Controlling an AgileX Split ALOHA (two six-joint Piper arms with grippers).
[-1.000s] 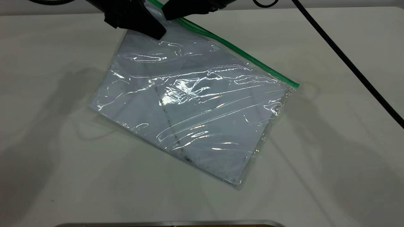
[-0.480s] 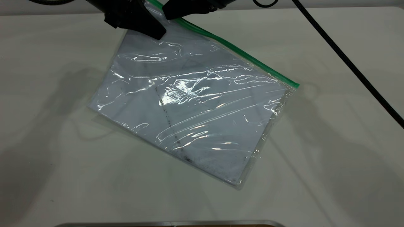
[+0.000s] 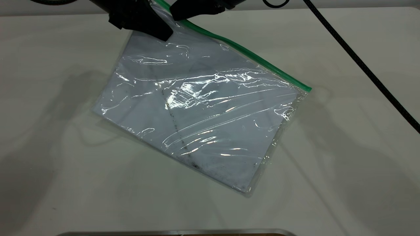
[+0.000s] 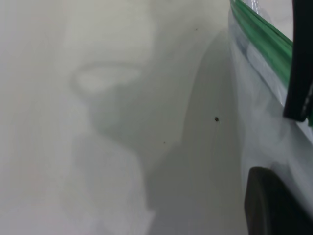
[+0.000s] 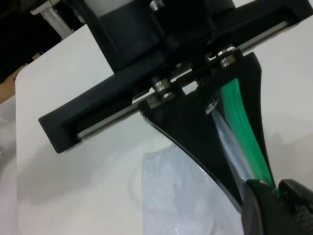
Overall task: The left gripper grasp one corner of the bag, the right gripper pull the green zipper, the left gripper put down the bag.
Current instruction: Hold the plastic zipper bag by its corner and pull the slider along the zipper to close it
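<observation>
The bag (image 3: 197,114) lies slanted on the table, its far corner lifted at the top between both grippers. A white sheet and a dark speckled streak (image 3: 174,121) show through it. The green zipper strip (image 3: 249,54) runs along its upper right edge. My left gripper (image 3: 160,31) is shut on that far corner. In the right wrist view its wedge fingers (image 5: 195,122) clamp the film beside the strip (image 5: 242,122). My right gripper (image 3: 178,13) is shut on the green strip right next to it (image 5: 276,196). The slider tab is hidden.
A thick black cable (image 3: 361,65) crosses the table's right side diagonally. A metal edge (image 3: 177,232) lies along the front. The white table (image 3: 65,164) surrounds the bag.
The right gripper has closed on the green strip. The film near the bag's top has rippled. The left gripper holds still.
</observation>
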